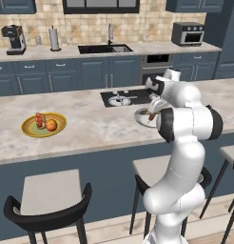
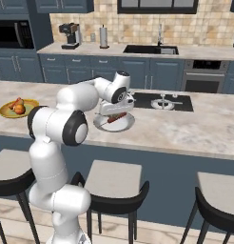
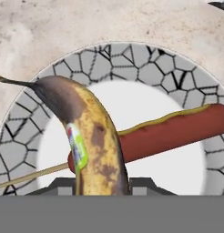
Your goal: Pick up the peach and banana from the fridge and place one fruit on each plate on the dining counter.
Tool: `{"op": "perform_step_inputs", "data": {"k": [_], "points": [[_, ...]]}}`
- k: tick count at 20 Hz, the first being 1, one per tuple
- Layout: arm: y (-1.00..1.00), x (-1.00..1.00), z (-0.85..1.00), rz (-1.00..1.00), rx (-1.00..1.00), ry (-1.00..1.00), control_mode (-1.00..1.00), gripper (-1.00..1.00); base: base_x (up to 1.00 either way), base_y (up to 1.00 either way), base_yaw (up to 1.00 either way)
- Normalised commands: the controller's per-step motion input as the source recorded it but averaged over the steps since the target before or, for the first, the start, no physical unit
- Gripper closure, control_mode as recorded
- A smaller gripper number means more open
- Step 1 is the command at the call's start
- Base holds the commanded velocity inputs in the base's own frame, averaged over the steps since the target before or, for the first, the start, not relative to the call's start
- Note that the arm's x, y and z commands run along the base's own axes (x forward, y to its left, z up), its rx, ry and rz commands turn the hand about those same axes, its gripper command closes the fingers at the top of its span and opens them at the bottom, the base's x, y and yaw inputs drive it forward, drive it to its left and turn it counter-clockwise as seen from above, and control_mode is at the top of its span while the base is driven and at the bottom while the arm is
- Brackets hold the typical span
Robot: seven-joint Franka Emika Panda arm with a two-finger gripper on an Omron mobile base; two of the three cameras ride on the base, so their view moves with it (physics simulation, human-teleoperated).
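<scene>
Kitchen walls are sitting behind the long dining counter (image 1: 85, 128) in the left base view, where the peach (image 1: 51, 125) is resting on the yellow plate (image 1: 43, 125) far from the arm.

From the right base view, the gripper (image 2: 115, 113) is hanging just over the grey plate (image 2: 114, 122).

Looking from the hand, the fingers are squeezing the banana (image 3: 93, 145) by its lower end, above a sausage on a stick (image 3: 166, 133). Soft and light, this fruit probably bruises easily, so a gentle hold around its middle looks safest.
</scene>
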Motion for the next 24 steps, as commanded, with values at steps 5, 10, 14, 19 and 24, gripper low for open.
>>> {"op": "perform_step_inputs", "data": {"k": [5,10,14,19,24], "points": [[0.00,-0.10,-0.22,0.00,0.00,0.00,-1.00,1.00,0.00,0.00,0.00],[0.00,-0.22,-0.04,0.00,0.00,0.00,-1.00,1.00,0.00,0.00,0.00],[0.00,-0.21,-0.04,0.00,0.00,0.00,-1.00,1.00,0.00,0.00,0.00],[-0.07,-0.17,0.00,0.00,0.00,0.00,-1.00,1.00,0.00,0.00,0.00],[-0.13,-0.04,-0.06,0.00,0.00,0.00,-1.00,-1.00,0.00,0.00,0.00]]}}
